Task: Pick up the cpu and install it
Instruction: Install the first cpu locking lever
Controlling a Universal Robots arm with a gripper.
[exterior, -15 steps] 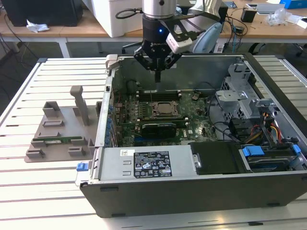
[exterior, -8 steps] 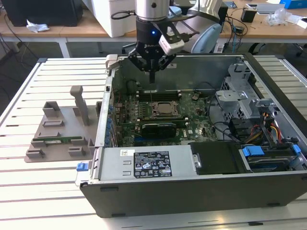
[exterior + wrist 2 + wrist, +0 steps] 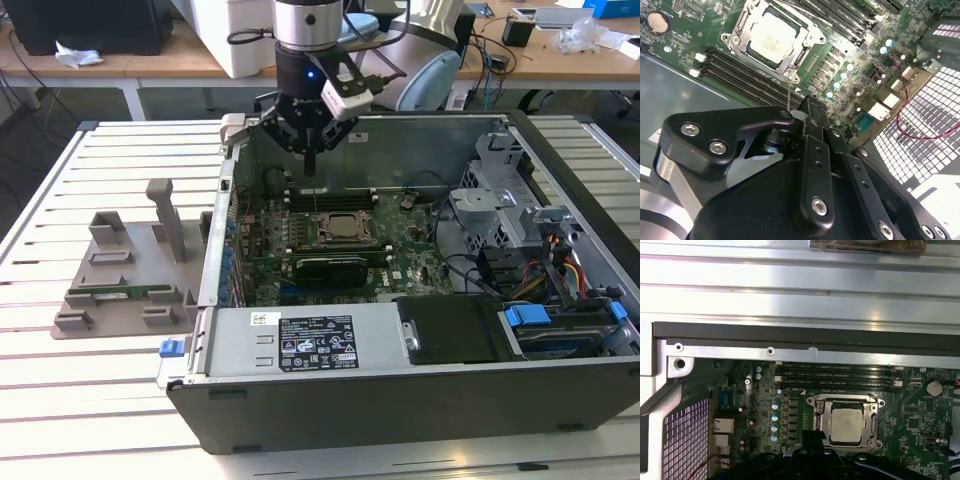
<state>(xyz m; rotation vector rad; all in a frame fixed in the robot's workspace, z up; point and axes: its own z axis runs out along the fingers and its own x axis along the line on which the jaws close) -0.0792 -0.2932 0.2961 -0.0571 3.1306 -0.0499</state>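
Observation:
The cpu (image 3: 771,41) is a flat square chip with a silver top. It lies inside the metal socket frame (image 3: 738,24) on the green motherboard (image 3: 920,425), with no finger touching it. The same cpu (image 3: 846,425) appears in both wrist views, and its socket (image 3: 345,229) sits mid-board in the exterior view. My gripper (image 3: 310,160) hangs above the open computer case (image 3: 400,380), over the board's far edge behind the socket. Its black fingers (image 3: 812,112) are pressed together with nothing between them.
Black memory slots (image 3: 837,376) run beside the socket. A black expansion card (image 3: 335,268) stands in the board nearer the case front. A grey fixture tray (image 3: 120,290) with a green memory stick (image 3: 118,293) lies on the slatted table at the exterior view's left. Drive cage and cables (image 3: 540,250) fill the right.

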